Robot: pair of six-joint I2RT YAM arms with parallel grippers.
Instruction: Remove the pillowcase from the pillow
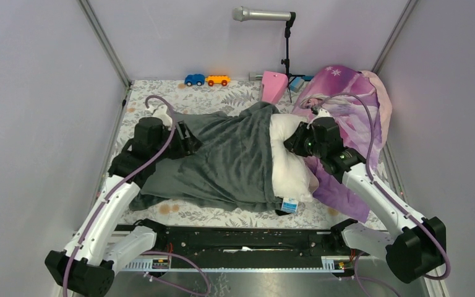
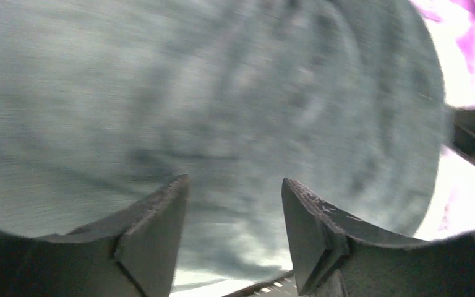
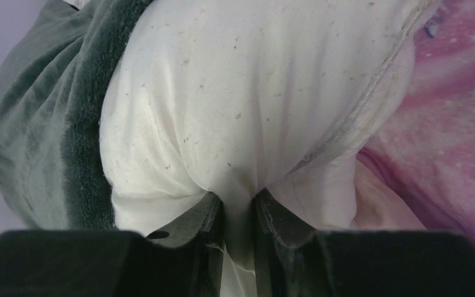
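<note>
The dark grey-green plush pillowcase [image 1: 229, 158] lies across the table and covers most of the white pillow [image 1: 287, 167], whose right end sticks out bare. My right gripper [image 1: 297, 141] is shut on a pinched fold of the pillow [image 3: 222, 111] at that bare end, with the pillowcase hem [image 3: 89, 124] to its left. My left gripper [image 1: 188, 141] is at the pillowcase's left part; in the blurred left wrist view its jaws stand apart and empty [image 2: 235, 189] close over the pillowcase [image 2: 192, 93].
Purple-pink princess-print fabric [image 1: 352, 111] lies under and behind the right arm. A blue toy car [image 1: 194, 80] and an orange one [image 1: 218, 80] sit at the back. A pink box [image 1: 274, 86] and a microphone stand [image 1: 286, 55] stand at the back.
</note>
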